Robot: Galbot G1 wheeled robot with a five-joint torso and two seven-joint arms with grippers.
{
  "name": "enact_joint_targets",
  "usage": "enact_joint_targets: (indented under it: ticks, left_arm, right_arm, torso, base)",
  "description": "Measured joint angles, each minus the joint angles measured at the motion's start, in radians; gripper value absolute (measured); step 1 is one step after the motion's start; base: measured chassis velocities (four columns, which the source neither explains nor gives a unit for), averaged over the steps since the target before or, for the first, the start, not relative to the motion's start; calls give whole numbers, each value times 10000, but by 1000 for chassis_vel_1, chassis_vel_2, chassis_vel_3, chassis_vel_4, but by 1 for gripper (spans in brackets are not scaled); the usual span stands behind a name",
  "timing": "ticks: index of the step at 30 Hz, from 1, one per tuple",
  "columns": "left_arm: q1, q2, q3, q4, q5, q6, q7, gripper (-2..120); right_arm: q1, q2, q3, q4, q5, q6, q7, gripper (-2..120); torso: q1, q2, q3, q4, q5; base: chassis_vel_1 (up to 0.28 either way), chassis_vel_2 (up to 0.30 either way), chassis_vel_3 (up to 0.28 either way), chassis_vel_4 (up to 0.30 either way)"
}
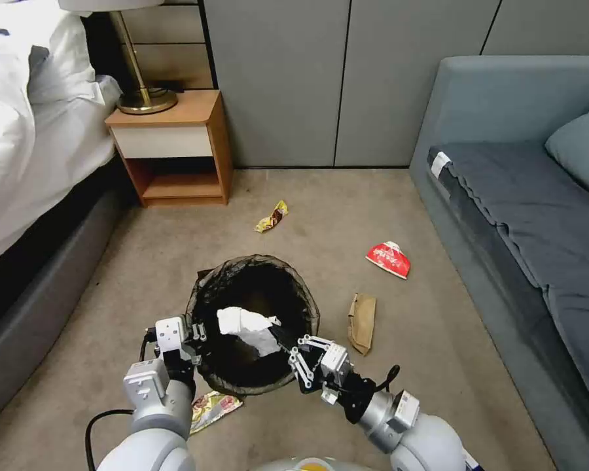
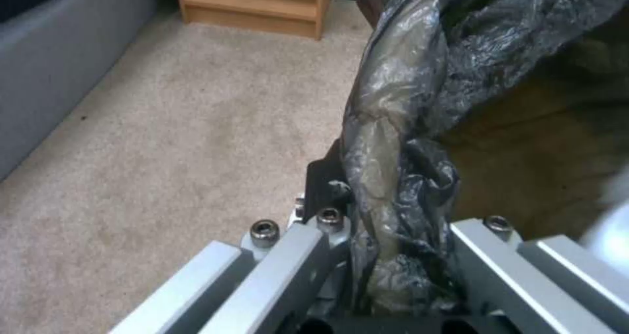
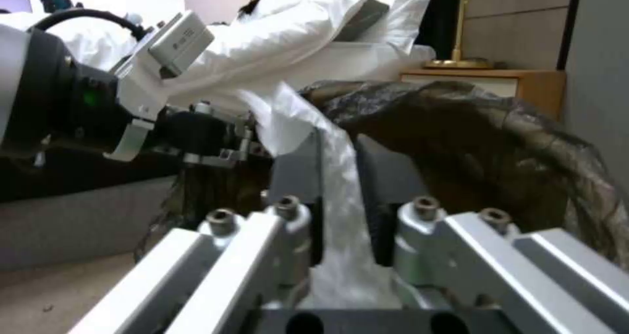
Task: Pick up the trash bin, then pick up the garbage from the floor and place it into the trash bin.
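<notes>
The trash bin (image 1: 262,263), lined with a crinkled black bag, hangs low over the carpet in front of me. My left gripper (image 1: 195,332) is shut on its near-left rim; the left wrist view shows the bag-covered rim (image 2: 393,103) pinched between the jaws of that gripper (image 2: 377,201). My right gripper (image 1: 283,341) is opening on a white tissue (image 1: 242,322) held over the bin's mouth, and the tissue (image 3: 288,113) runs up from that gripper (image 3: 341,177). More garbage lies on the floor: a yellow-brown wrapper (image 1: 271,217), a red-and-white wrapper (image 1: 389,259), a brown cardboard scrap (image 1: 362,314) and a crumpled wrapper (image 1: 213,407) under my left arm.
A wooden nightstand (image 1: 177,147) with a brass lamp (image 1: 144,98) stands at the back left beside a white bed (image 1: 19,144). A blue-grey sofa (image 1: 523,216) runs along the right. Grey wall panels close the back, with open carpet (image 1: 321,216) between.
</notes>
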Motion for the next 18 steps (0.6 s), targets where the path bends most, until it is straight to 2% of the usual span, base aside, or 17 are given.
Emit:
enact_joint_targets:
  ticks: [2, 4, 6, 8, 12, 13, 16, 17, 18]
  left_arm:
    - [-6, -5, 6, 0, 9, 0, 0, 1]
    - [-6, -7, 9, 0, 14, 0, 0, 1]
    - [2, -13, 21, 0, 25, 0, 0, 1]
    - [4, -17, 28, 0, 28, 0, 0, 1]
    - [-5, -20, 40, 0, 35, 0, 0, 1]
    - [-5, -20, 40, 0, 35, 0, 0, 1]
    - [-5, -19, 46, 0, 36, 0, 0, 1]
    - [-5, -19, 46, 0, 36, 0, 0, 1]
    - [-2, -19, 46, 0, 38, 0, 0, 1]
  right_arm:
    - [6, 0, 15, -13, -68, 4, 1, 28]
    - [15, 1, 33, -20, -75, 6, 1, 32]
    - [22, 0, 47, -21, -101, 9, 1, 43]
    - [18, 0, 48, -22, -116, 10, -1, 47]
    - [21, 31, 47, -17, -166, 12, -15, 65]
    - [21, 31, 47, -17, -166, 12, -15, 65]
    - [47, -7, 67, 35, -167, 12, -20, 81]
    - [47, -7, 67, 35, -167, 12, -20, 81]
    - [49, -20, 75, 68, -168, 12, -20, 86]
  torso:
    - [0, 0, 0, 0, 0]
    - [0, 0, 0, 0, 0]
    - [0, 0, 0, 0, 0]
    - [0, 0, 0, 0, 0]
    - [-1, 0, 0, 0, 0]
    - [-1, 0, 0, 0, 0]
    - [0, 0, 0, 0, 0]
    - [0, 0, 0, 0, 0]
    - [0, 0, 0, 0, 0]
  base:
    - [0, 0, 0, 0]
    - [0, 0, 0, 0]
    - [0, 0, 0, 0]
    - [0, 0, 0, 0]
    - [0, 0, 0, 0]
    - [0, 0, 0, 0]
    - [0, 0, 0, 0]
    - [0, 0, 0, 0]
    - [0, 0, 0, 0]
